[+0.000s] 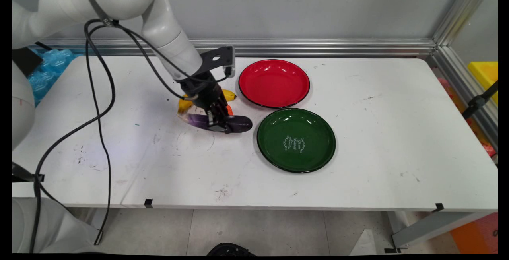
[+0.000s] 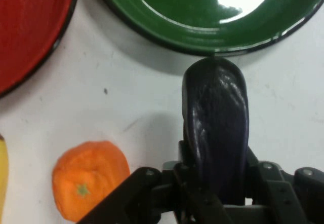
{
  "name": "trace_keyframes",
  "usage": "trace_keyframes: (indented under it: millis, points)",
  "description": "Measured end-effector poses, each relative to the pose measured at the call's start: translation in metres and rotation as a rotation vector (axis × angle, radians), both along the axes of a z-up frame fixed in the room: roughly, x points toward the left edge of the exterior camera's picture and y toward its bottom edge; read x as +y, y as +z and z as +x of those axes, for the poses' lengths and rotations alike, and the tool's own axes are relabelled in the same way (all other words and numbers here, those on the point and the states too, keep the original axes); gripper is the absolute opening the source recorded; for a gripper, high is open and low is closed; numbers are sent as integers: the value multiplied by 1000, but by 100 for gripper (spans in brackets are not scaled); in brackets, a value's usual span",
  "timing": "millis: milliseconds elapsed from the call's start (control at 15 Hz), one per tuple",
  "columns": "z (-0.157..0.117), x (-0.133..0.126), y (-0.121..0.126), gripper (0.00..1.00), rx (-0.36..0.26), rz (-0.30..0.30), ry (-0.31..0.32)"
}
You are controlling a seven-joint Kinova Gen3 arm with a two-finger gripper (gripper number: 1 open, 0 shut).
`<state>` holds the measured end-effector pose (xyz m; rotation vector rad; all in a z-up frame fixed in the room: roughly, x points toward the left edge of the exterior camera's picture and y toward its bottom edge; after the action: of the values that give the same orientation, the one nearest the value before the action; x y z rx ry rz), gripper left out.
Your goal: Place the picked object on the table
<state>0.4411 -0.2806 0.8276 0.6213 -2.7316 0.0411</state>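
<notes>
A dark purple eggplant [image 1: 238,123] is held above the white table, left of the green plate [image 1: 318,148]. My gripper [image 1: 217,121] is on its middle, fingers closed against both sides. In the hand view the eggplant [image 2: 215,127] runs up from between the fingers, its tip almost at the green plate's rim [image 2: 167,41]. A small orange fruit [image 2: 90,178] sits just left of the gripper; in the main view the orange fruit [image 1: 229,110] peeks out behind the hand. A yellow banana [image 1: 183,103] lies behind the eggplant.
A red plate [image 1: 274,83] stands behind the green one, its rim [image 2: 55,41] at the hand view's upper left. Black cables hang from the arm over the table's left half. A metal rail runs along the table's back edge.
</notes>
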Motion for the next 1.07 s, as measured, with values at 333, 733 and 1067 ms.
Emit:
trace_keyframes:
  millis: [333,733,1067]
  points:
    - [6,6,-9,0,-7,-4,7]
    - [13,7,-19,0,-10,-12,9]
    - [16,4,-30,0,-5,-16,2]
